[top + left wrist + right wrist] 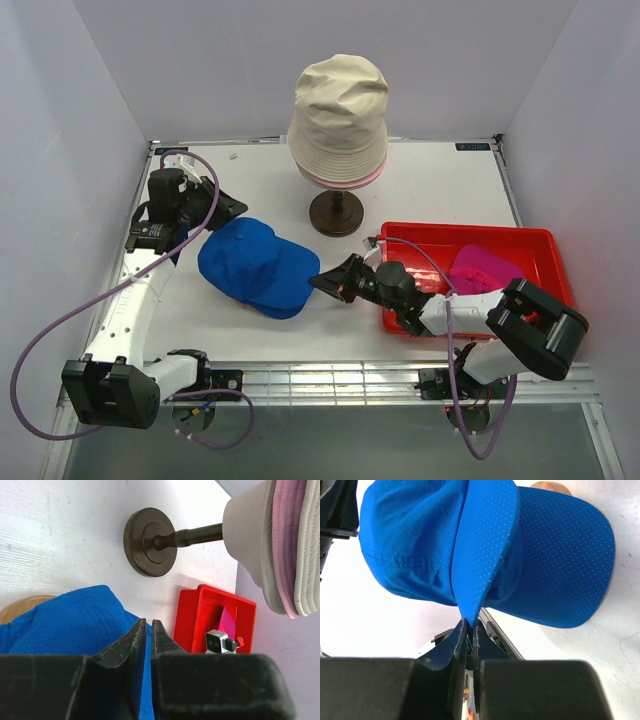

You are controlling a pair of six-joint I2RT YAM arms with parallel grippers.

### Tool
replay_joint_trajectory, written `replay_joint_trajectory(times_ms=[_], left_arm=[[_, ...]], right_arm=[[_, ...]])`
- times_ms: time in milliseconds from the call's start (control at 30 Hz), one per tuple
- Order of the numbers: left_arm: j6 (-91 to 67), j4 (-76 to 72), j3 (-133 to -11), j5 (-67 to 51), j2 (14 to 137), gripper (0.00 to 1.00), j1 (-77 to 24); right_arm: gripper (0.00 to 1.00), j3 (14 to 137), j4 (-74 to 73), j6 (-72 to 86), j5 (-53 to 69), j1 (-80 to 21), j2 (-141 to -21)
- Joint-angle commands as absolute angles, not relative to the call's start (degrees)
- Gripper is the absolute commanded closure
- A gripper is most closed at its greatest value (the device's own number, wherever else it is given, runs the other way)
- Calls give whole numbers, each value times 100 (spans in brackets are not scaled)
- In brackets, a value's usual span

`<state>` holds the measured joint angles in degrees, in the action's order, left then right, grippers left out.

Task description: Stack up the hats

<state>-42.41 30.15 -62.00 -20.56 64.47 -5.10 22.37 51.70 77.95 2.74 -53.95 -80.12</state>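
Right jaws clamp the blue cap (255, 265) by its brim; left jaws nearly closed, hold unclear; wooden block (17, 609) mostly covered.

From overhead at the near edge, down across the whole white surface (440, 190); from each wrist, close and low — shared throughout, the bright blue fabric cap (255, 265).
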Motion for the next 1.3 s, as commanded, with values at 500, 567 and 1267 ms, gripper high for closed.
replay_joint_trajectory(times_ms=[500, 567, 1267], left_arm=[[-4148, 3103, -6284, -2030, 6416, 80, -536], [-4148, 3094, -6258, -2030, 6416, 80, -536], [-4184, 3076, -6170, -2013, 6390, 80, -536]], right_arm=[[92, 1863, 5537, 7840, 53, -5660, -8973], [92, 1863, 5459, 7787, 26, -5686, -9000], [92, 2663, 2929, 7128, -501, -5924, -9255]])
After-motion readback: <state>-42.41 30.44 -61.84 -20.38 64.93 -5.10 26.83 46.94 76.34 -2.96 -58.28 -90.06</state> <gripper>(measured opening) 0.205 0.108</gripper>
